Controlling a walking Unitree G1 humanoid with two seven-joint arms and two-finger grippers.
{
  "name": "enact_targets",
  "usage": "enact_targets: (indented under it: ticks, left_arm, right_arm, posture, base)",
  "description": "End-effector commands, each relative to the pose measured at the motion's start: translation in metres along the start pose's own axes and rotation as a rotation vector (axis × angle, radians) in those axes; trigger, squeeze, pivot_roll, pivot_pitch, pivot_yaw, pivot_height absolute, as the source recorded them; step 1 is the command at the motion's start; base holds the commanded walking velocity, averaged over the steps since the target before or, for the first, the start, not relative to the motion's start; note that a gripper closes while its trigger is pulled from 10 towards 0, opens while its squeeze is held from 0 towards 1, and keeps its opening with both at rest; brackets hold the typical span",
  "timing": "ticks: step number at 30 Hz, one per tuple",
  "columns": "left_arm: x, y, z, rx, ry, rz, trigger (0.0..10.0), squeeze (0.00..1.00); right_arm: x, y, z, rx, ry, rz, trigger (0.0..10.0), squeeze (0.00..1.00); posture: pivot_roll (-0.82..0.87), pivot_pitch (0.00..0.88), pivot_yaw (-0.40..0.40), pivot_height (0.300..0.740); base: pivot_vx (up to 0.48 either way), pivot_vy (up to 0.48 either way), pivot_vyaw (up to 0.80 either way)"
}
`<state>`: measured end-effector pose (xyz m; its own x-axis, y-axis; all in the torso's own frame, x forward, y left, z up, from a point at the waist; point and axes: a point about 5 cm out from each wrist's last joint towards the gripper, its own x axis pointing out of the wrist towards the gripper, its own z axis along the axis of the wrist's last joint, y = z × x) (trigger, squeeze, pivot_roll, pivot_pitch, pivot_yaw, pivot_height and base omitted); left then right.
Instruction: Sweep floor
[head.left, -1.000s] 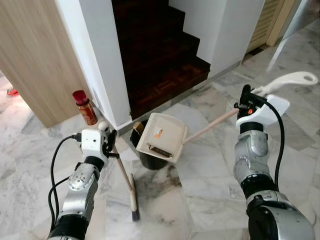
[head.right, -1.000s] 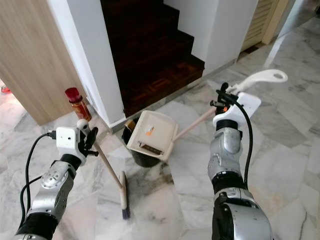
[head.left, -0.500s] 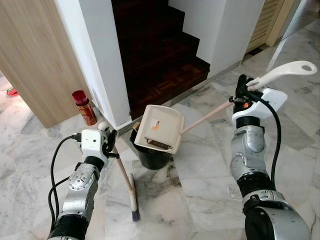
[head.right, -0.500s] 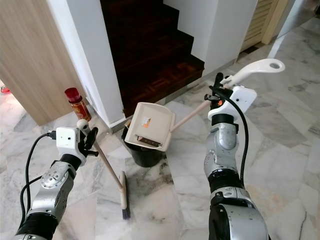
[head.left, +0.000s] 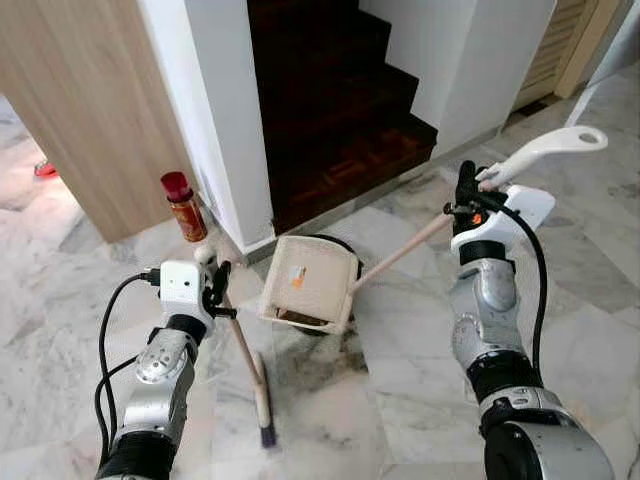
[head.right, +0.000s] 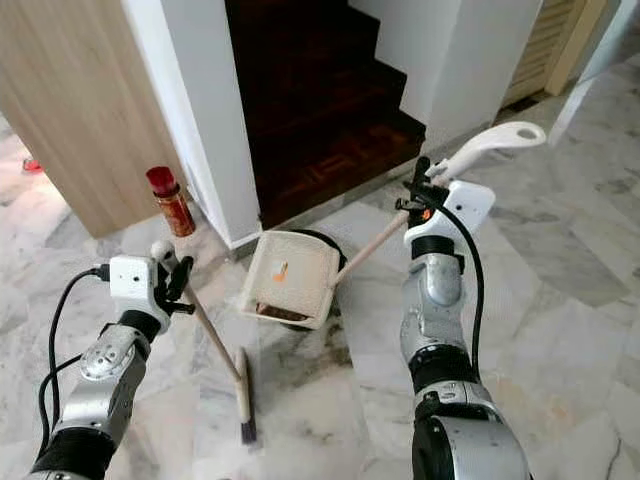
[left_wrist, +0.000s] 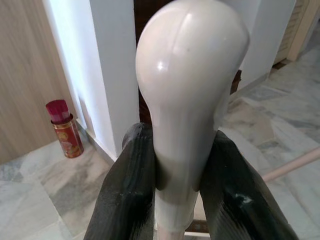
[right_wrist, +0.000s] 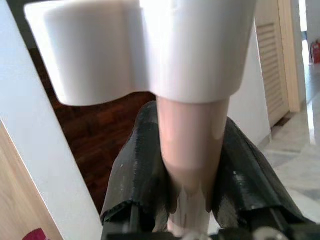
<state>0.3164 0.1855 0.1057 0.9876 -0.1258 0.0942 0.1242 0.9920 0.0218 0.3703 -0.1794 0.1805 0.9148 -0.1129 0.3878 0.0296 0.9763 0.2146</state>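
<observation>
Left eye view: right gripper (head.left: 468, 186) clamps the dustpan (head.left: 308, 284) handle, tipping the pan over the black bin (head.left: 340, 245) apparently to empty it, while left gripper (head.left: 214, 292) clasps the broom (head.left: 248, 365) upright, parked.

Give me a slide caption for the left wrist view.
Left gripper clamps the broom handle, red canister beside the white wall.

head pair: downward, floor (head.left: 400, 400) | wrists: close on handles

Marble floor (head.left: 590, 300) (grey-veined), dark wooden stairs (head.left: 340, 120) between white walls (head.left: 215, 110), wood panel (head.left: 85, 110) left.
</observation>
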Motion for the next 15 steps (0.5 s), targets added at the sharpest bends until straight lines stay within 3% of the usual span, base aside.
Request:
enact_targets:
  ticks: [1, 15]
  left_arm:
    - [0.0027, 0.0001, 0.0108, 0.015, -0.054, -0.004, 10.0, 0.0]
    - [0.0027, -0.0004, 0.0107, 0.016, -0.054, -0.001, 10.0, 0.0]
  right_arm:
    - [0.0065, 0.0032, 0.0157, 0.011, -0.076, 0.006, 10.0, 0.0]
    - [0.0063, 0.0062, 0.0116, 0.019, -0.041, 0.009, 10.0, 0.0]
  posture:
    - [0.05, 0.07, -0.001, 0.74]
    - [0.05, 0.069, -0.005, 0.74]
  base:
    - [0.0, 0.0, 0.0]
    - [0.017, 0.0, 0.0]
